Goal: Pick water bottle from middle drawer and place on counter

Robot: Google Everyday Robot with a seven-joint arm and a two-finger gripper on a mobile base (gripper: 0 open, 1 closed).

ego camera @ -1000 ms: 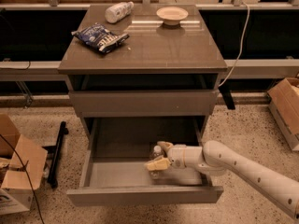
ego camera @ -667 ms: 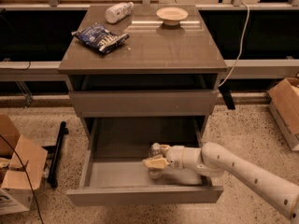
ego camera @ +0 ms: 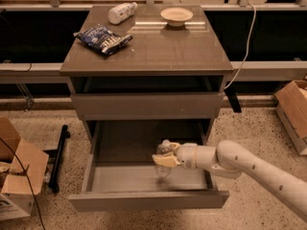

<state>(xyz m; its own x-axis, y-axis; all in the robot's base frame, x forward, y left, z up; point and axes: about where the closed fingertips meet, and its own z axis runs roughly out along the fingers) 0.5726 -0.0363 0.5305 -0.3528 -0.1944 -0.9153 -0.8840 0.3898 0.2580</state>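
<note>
A glossy grey-brown square counter tops the cabinet. Below it, the open grey-brown middle drawer shows a paler grey floor. Over that drawer, a cream-yellow two-finger gripper (on an off-white arm) clasps a clear, ribbed plastic water bottle. On the counter lie a blue, white-printed snack bag, a white-wrapped opaque bottle and a pale cream bowl.

Two bottles are counted: one water bottle, held by the one gripper over the middle drawer, and one white bottle on the one counter. Two drawers, one bowl, one blue bag and two boxes are seen.
</note>
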